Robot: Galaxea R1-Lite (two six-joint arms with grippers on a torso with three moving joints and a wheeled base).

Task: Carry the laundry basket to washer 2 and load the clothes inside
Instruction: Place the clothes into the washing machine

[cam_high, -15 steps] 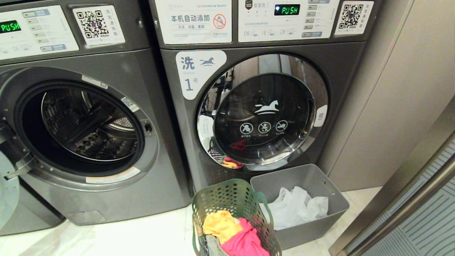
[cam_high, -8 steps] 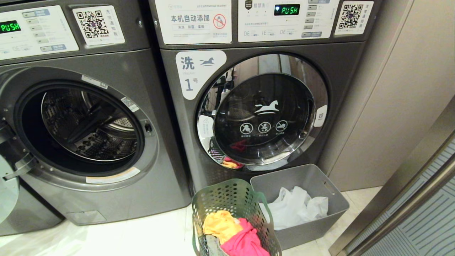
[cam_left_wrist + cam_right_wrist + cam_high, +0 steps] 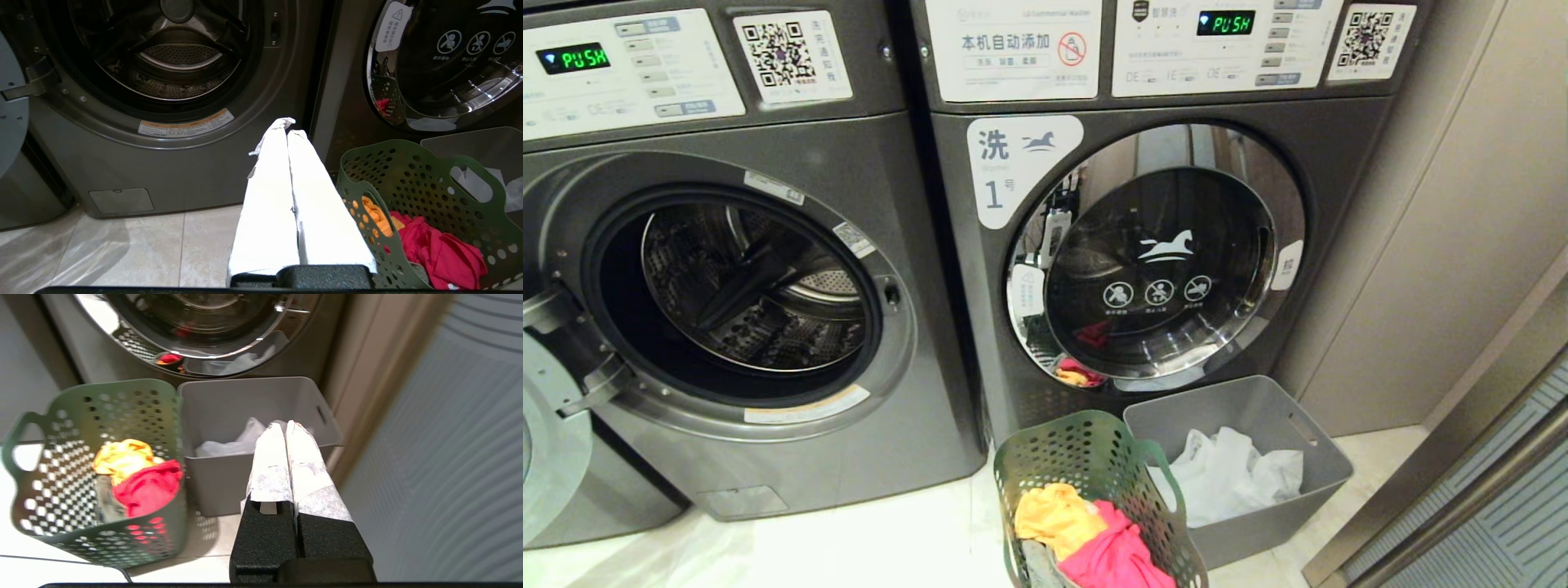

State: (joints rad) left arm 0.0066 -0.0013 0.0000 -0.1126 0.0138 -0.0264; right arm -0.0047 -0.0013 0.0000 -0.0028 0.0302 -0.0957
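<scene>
Laundry room, pale tiled floor (image 3: 866, 547). Laundry basket (image 3: 1094, 465) stands on floor before closed machine labelled 1 (image 3: 1160, 261), touching grey bin (image 3: 1282, 425); clothes (image 3: 1086, 539) inside it. Open-door machine (image 3: 743, 286) at left, drum empty, number not visible. Left gripper (image 3: 286, 126) and right gripper (image 3: 284, 424) both clenched, holding nothing. Carrying, loading not yet done.

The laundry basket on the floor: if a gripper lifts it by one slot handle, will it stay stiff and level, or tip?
The laundry basket looks like molded plastic, so probably stiff. It is tall and narrow, so a one-handle lift would likely tilt it. The clothes are few and soft, so the load is probably light; they may slump toward the low side.
</scene>
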